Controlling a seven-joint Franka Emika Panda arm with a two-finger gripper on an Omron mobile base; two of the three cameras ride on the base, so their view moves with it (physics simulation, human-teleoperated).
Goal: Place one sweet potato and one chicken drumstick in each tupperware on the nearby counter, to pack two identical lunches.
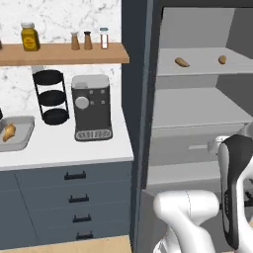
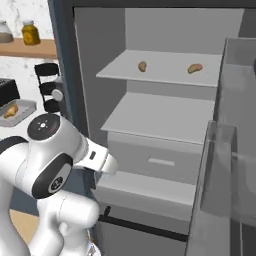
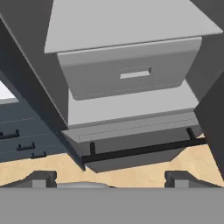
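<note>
Gripper (image 3: 106,178) spread wide, empty, before the grey drawer (image 3: 131,74); no legible writing.

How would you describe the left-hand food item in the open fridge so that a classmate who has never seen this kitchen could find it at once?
Start at the tall open fridge right of the white counter. On its top shelf lie two small brown pieces; take the sweet potato on the left as seen from the left base view. It is longer and more tapered than its rounder neighbour.

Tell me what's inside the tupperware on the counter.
The tupperware on the counter holds one chicken drumstick, lying at its left side. No sweet potato is visible in it. Its left end runs past the picture edge, so that part is unseen.
</note>
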